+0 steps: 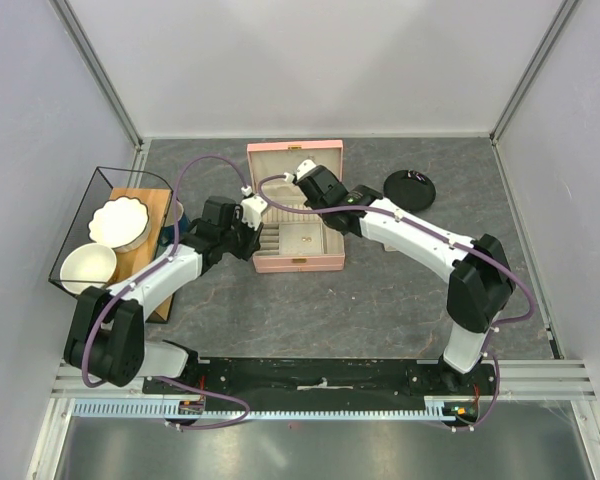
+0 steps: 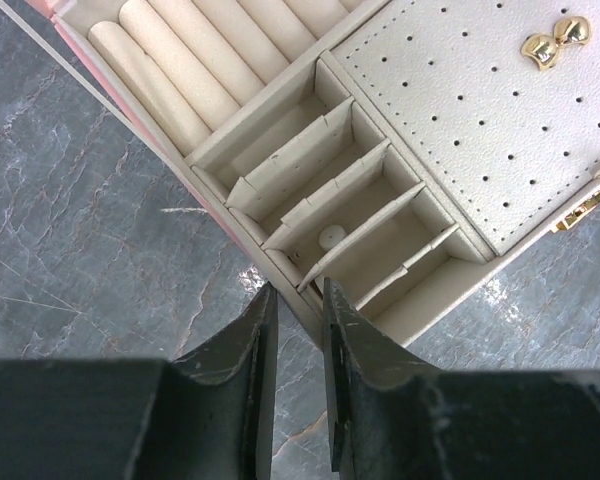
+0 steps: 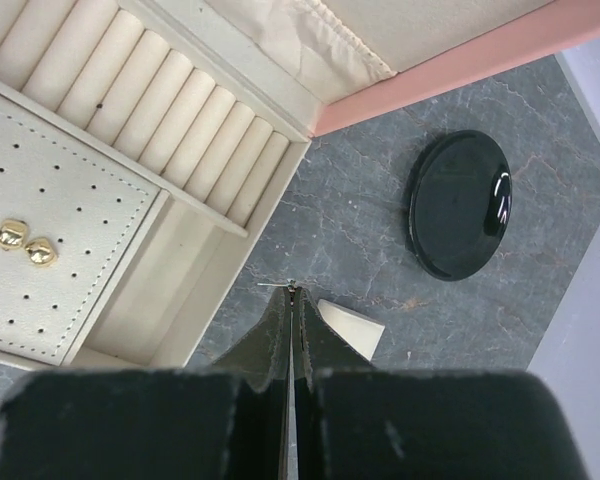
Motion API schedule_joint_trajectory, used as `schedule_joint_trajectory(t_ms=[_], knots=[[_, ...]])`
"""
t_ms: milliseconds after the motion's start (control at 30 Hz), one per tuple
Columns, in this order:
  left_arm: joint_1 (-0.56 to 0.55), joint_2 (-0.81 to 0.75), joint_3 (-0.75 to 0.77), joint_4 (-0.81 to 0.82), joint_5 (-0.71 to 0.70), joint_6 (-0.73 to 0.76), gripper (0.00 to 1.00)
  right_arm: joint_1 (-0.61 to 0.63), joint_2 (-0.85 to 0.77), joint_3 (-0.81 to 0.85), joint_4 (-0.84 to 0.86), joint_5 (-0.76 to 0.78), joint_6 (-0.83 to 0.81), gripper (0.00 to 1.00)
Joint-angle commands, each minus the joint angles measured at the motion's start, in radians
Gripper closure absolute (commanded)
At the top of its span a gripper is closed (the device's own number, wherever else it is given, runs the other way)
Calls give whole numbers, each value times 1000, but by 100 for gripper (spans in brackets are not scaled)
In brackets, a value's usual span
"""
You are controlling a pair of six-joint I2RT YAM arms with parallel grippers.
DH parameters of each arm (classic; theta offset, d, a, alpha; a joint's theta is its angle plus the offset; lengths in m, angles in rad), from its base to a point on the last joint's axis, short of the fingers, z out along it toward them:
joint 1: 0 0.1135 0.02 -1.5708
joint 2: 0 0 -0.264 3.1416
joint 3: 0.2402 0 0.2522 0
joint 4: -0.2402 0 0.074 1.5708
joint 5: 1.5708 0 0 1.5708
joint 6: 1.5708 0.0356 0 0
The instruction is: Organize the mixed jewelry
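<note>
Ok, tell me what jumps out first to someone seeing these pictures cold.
The open pink box in the middle of the grey table catches the eye first. Inside it, a pair of gold earrings sits on the pale perforated panel. A glossy black disc lies on the table just to the right of the box.

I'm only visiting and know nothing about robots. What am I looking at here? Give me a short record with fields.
Surface: grey marbled table
Box: pink jewelry box, lid open
Inside: gold earrings on the perforated pad; small white bit in a divided compartment
Left gripper: closed on the box's edge
Right gripper: shut, near the box
Beside box: black disc, beige pad
Far left: scalloped white dish, white bowl
</note>
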Motion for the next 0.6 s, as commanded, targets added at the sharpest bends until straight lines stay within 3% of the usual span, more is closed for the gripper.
schedule_joint_trajectory(t_ms=[0, 400, 567], knots=[[-18, -4, -43, -147, 56, 59, 94, 24, -39, -18, 4, -16, 9, 100], [-18, -33, -62, -163, 63, 61, 94, 76, -64, -87, 35, -39, -1, 100], [-18, -38, -59, -162, 68, 49, 84, 93, -50, -75, 38, -47, 2, 100]])
